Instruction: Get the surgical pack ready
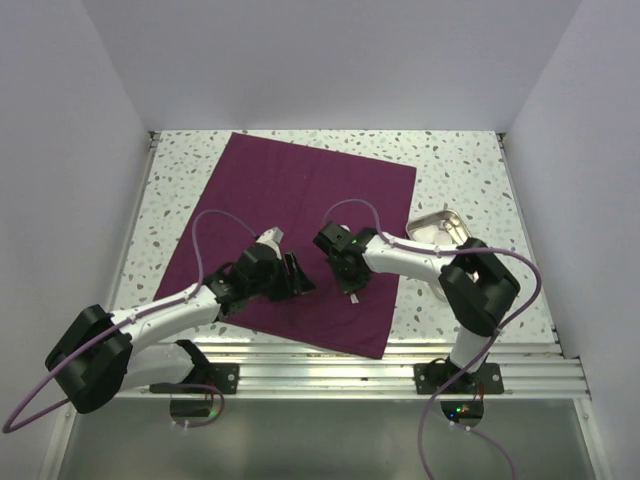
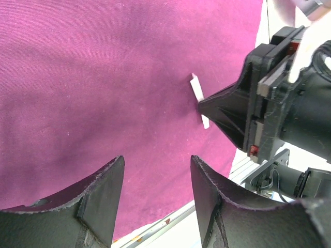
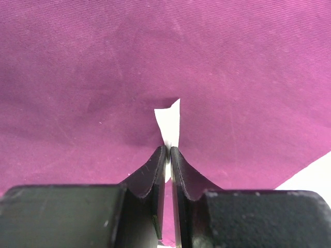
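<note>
From above, one dark purple cloth [image 1: 290, 200] of the surgical pack lies spread flat mid-frame on the table [image 1: 180, 170], with one silver tray [image 1: 440, 213] just beside its right edge, contents too small to tell. In the left wrist view the left gripper [image 2: 158, 170] stands spread apart over the cloth at the bottom, and the right gripper [image 2: 202, 106], at right, nips one white gauze piece [image 2: 196, 88]; the right wrist view shows that pinch at centre
</note>
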